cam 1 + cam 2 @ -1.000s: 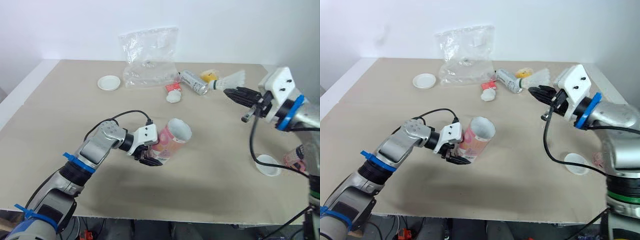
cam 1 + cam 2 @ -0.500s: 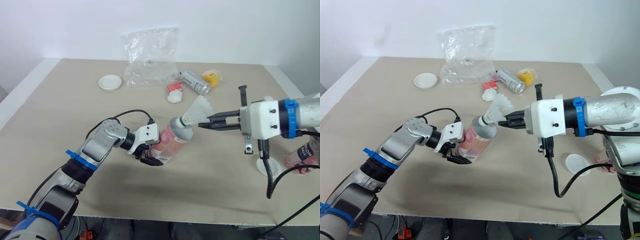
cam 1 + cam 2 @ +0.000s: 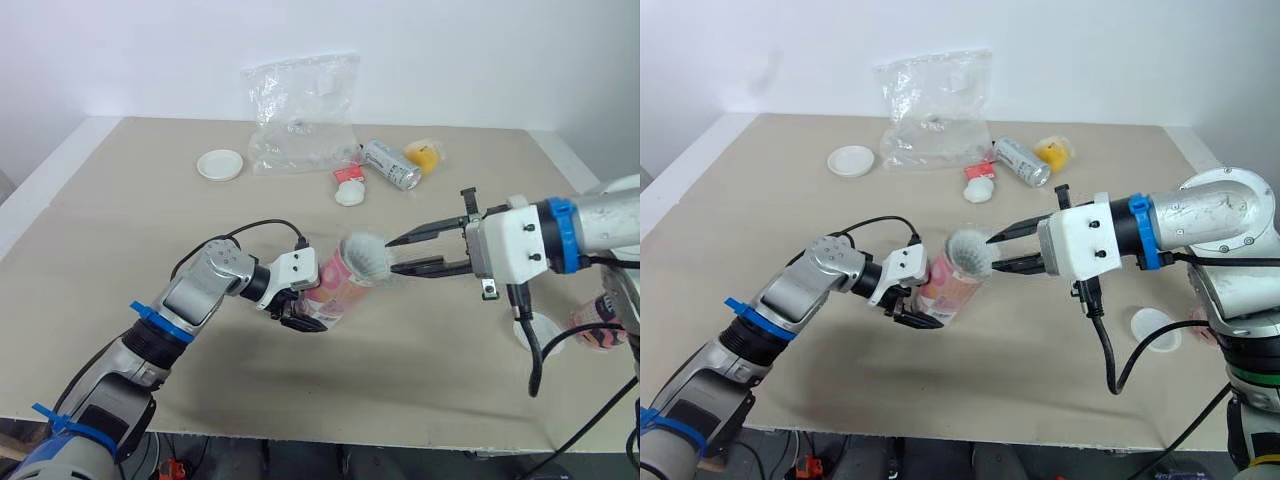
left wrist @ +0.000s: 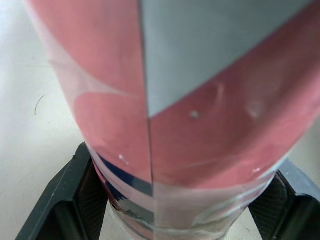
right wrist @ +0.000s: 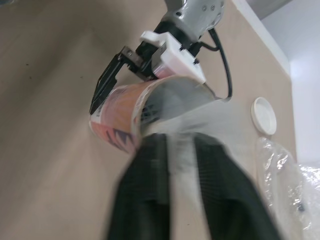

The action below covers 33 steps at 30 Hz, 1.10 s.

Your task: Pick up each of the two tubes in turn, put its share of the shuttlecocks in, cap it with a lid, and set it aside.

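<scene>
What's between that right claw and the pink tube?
A white shuttlecock sits in the pink tube's mouth, right at the right gripper's open fingertips, as both eye views show.

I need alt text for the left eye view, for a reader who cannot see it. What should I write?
The left gripper holds a pink tube tilted over a beige table, a white shuttlecock in its mouth; the open right gripper points at it from close by. Farther back lie a clear plastic bag and a white lid.

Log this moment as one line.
left gripper: shut on tube | right gripper: fingers open | shuttlecock: in tube mouth | tube: uncapped
</scene>
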{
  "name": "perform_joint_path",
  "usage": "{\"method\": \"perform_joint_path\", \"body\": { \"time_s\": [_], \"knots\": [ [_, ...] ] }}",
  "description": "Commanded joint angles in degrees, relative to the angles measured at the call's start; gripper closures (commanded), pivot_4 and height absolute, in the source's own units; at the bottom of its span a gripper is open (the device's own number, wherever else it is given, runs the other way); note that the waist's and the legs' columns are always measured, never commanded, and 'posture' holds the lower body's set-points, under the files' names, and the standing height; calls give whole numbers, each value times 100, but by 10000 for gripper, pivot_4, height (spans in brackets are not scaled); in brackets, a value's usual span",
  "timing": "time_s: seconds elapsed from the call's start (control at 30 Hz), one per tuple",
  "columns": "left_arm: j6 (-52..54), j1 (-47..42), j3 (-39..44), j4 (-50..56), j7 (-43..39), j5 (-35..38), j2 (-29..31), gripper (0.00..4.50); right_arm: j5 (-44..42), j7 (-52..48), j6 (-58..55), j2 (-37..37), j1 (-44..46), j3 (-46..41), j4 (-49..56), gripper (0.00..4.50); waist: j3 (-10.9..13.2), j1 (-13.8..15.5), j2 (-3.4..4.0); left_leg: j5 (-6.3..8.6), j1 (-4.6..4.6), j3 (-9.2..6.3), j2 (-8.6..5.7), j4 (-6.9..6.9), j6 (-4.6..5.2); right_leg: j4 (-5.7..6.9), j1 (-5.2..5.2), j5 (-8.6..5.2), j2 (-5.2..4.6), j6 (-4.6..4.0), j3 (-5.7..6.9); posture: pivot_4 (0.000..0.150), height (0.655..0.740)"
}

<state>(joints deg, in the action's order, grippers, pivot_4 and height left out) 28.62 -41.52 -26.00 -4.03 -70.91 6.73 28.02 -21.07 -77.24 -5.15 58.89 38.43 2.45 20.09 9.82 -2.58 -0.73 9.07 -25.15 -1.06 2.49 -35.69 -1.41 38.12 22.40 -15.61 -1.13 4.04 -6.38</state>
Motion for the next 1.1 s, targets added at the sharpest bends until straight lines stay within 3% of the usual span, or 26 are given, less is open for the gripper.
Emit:
{"method": "perform_joint_path", "body": {
  "time_s": [0.03, 0.07, 0.2, 0.3, 0.47, 0.8, 0.83, 0.87, 0.9, 1.1],
  "knots": [
    [-3, 12, -52, -117, 86, -145, 6, 10894, -462, 39, -454, 41, 106, -274, 251, 19028, 0, 1, 0, 0, 0, 0, 0, 0, 0, 0, -1, 0, -1, 0, 0, 1500, 7400],
    [-28, 2, -61, -131, 80, -153, 3, 10894, -715, 176, -777, 36, 117, -420, 265, 14061, 0, 1, 0, 0, 0, 1, -1, 0, 0, 0, -1, 0, -2, 0, -1, 1500, 7400],
    [-134, -43, -90, -198, 50, -192, 5, 10894, -1563, 566, -2054, 201, 250, -911, 137, 2002, 0, 8, 0, 0, -1, 0, -1, -1, 0, 0, -1, 1, -3, -2, 0, 1500, 7400],
    [-273, -95, -160, -250, 13, -273, 28, 10894, -2027, 755, -2886, 293, 318, -1093, -58, 2002, 0, 9, 0, 0, -1, 1, -2, -2, 0, 0, -2, 2, -7, -3, 0, 1500, 7400],
    [-420, -208, -234, -341, -50, -363, -7, 10894, -1657, 601, -2870, 186, 588, -648, -446, 2002, 0, 6, 0, 0, 3, 7, -1, -3, 1, 0, 2, 6, -8, -6, 0, 1500, 7400],
    [-268, -359, -254, -252, -289, -350, 5, 10894, -199, -793, -2083, -323, 1911, 1369, -862, 30688, 1, 1, 1, 0, -19, 20, 1, 4, 1, 3, 35, 12, -9, 19, -3, 1500, 7400],
    [-233, -365, -248, -232, -311, -331, 4, 10894, -29, -958, -2011, -373, 2043, 1560, -959, 35870, 1, -1, 1, 0, -24, 18, 1, 5, 1, 5, 42, 13, -7, 20, -3, 1500, 7400],
    [-204, -369, -241, -217, -324, -322, 0, 10894, 129, -1082, -1933, -418, 2143, 1712, -1061, 37860, 1, -1, 1, 0, -25, 18, 2, 6, 1, 6, 45, 12, -6, 19, -2, 1500, 7400],
    [-186, -368, -237, -207, -330, -323, -4, 10894, 310, -1198, -1775, -450, 2215, 1838, -1173, 43738, 1, -1, 1, 0, -25, 18, 4, 8, 1, 7, 49, 12, -4, 17, -2, 1500, 7400],
    [-88, -319, -228, -94, -340, -313, -1, 10894, 794, -1522, -1382, -667, 2462, 2290, -1506, 44645, 1, 0, 1, 1, -29, 17, 5, 10, 0, 7, 53, 10, -2, 15, -1, 1500, 7400]
  ]
}}
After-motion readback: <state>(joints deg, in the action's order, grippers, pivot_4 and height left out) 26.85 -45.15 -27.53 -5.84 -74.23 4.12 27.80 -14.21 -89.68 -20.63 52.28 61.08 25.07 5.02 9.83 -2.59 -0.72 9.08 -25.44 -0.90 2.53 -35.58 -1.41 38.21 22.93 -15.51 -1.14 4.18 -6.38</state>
